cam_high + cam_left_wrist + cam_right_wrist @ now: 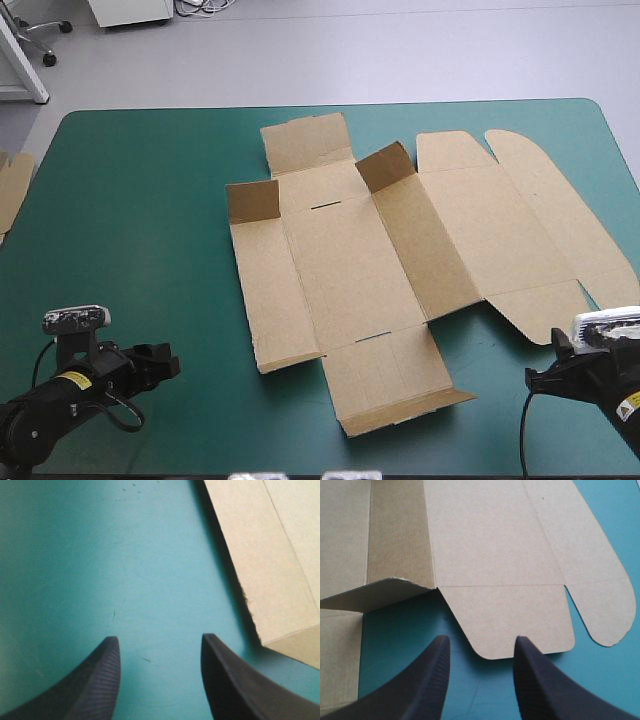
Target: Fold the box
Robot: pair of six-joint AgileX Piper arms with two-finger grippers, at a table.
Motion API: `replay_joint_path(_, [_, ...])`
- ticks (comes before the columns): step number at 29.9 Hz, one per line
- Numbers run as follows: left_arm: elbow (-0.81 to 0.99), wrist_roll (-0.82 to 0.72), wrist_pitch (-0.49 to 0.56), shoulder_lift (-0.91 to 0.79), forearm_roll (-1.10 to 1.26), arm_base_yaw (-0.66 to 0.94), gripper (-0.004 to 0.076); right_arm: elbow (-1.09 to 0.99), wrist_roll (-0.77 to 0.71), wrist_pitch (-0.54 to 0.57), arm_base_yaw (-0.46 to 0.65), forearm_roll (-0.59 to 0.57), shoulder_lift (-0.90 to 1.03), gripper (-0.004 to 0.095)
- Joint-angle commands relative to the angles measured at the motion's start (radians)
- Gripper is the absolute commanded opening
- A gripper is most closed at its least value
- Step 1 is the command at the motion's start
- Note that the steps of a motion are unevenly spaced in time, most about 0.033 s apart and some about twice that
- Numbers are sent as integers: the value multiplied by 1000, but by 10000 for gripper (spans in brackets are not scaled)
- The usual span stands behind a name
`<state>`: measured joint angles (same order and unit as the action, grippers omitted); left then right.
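The brown box lies as a cut sheet spread nearly flat in the middle of the teal-green table, with two small flaps tilted up on its far side. My left gripper hovers low near the front left corner, well left of the sheet. In the left wrist view it is open over bare cover, the box's near left panel ahead and to its right. My right gripper is at the front right. Its fingers stand open just short of a rounded flap of the box.
An edge of more brown board shows at the table's left edge. Bare teal-green cover stretches between the left arm and the sheet. The table's front edge runs close to both arms.
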<state>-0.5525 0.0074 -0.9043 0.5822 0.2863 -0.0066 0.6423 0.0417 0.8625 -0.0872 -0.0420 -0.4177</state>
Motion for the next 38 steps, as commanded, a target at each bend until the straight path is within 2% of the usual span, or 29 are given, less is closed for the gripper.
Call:
replay_joint_path(1, [-36, 9, 90, 34, 70, -2, 361, 54, -34, -80, 0, -30, -15, 377])
replay_joint_path(8, [-20, 57, 122, 97, 296, -2, 364, 109, -42, -80, 0, -40, -43, 377])
replay_joint_path(14, [25, 75, 171, 155, 375, -2, 403, 127, -42, -78, 0, -27, -54, 394])
replay_joint_path(20, [56, 220, 215, 259, 508, -2, 406, 127, -42, -81, 0, -18, -54, 443])
replay_joint_path(27, [64, 365, 300, 416, 719, -2, 406, 127, -42, -83, 0, -18, -54, 444])
replay_joint_path(32, [122, 542, 331, 515, 938, -2, 405, 127, -42, -83, 0, -18, -54, 444])
replay_joint_path(38, [243, 908, 335, 546, 1390, -2, 405, 127, -42, -85, 0, -18, -54, 444])
